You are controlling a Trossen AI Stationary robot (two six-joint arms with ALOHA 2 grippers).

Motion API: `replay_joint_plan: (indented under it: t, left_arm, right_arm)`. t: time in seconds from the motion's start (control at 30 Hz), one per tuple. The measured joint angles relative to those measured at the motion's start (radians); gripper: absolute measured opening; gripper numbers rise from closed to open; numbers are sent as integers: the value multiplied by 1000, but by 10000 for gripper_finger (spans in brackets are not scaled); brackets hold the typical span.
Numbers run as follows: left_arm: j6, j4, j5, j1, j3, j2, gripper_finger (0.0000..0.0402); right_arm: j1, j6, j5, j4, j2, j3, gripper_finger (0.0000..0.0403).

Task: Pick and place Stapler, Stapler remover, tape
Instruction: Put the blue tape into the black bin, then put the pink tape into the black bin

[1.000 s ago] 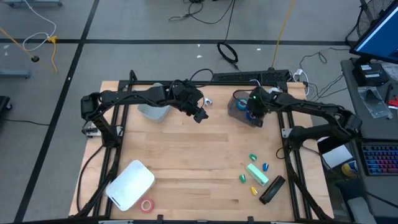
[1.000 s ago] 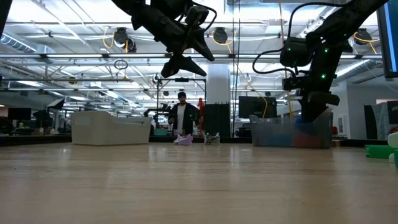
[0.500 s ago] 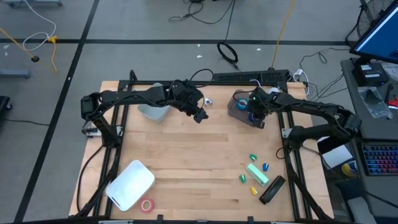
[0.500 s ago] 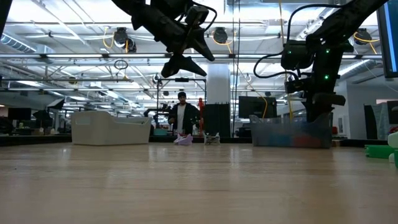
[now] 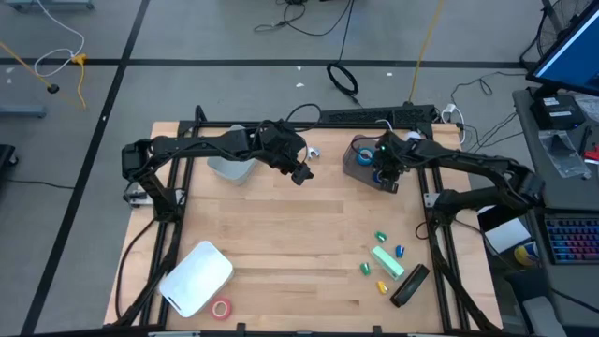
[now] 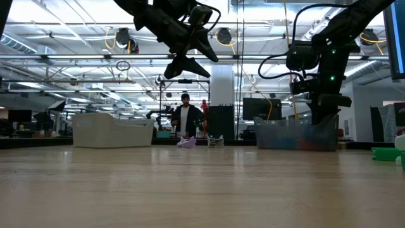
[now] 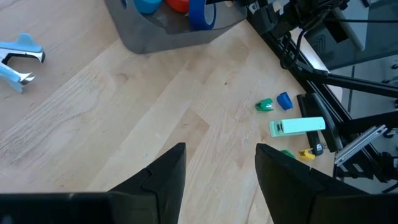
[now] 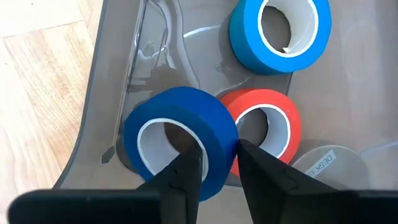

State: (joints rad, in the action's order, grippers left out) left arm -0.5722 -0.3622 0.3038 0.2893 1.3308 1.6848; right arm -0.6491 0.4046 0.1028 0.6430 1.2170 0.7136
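Since the earlier frames the right tool (image 8: 214,168) had opened slightly over the grey bin (image 5: 359,161) at the table's (image 5: 281,234) far right; its fingers sat narrowly apart astride the wall of a dark blue tape roll (image 8: 180,140), one inside the ring. A red roll (image 8: 264,127) touched that roll, and a lighter blue roll (image 8: 280,34) lay nearby in the bin. The left tool (image 7: 217,168) hung half open above mid-table. Another red roll (image 5: 221,309) lay at the near edge beside a white lid (image 5: 197,278).
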Motion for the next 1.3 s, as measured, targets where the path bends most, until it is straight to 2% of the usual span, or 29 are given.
replay_joint_plan:
  t: [0.4,0.5,0.63,0.7,0.83,0.97,1.07,1.17,1.3]
  left_arm:
    - [-9,-1,18,0,0,0,193]
    - [-27,-6,73,-5,0,0,193]
    - [-79,-53,203,-40,1,0,193]
    - [-99,-117,244,-76,1,0,193]
    - [-118,-285,249,-172,1,0,193]
    - [-99,-413,249,-278,1,0,193]
    - [-8,-463,246,-366,1,0,193]
    - [93,-504,230,-463,1,0,193]
    - [240,-539,117,-609,1,0,193]
  right_arm:
    - [1,0,14,5,-85,0,123]
    - [3,0,70,5,-128,0,122]
    - [3,-2,106,5,-210,0,119]
    - [3,-26,106,-2,-255,0,119]
    - [3,-86,93,-38,-347,0,119]
    - [3,-113,20,-110,-420,0,119]
    - [3,-132,-27,-176,-454,0,118]
    - [3,-148,-30,-228,-474,0,118]
    - [3,-155,-30,-252,-477,0,118]
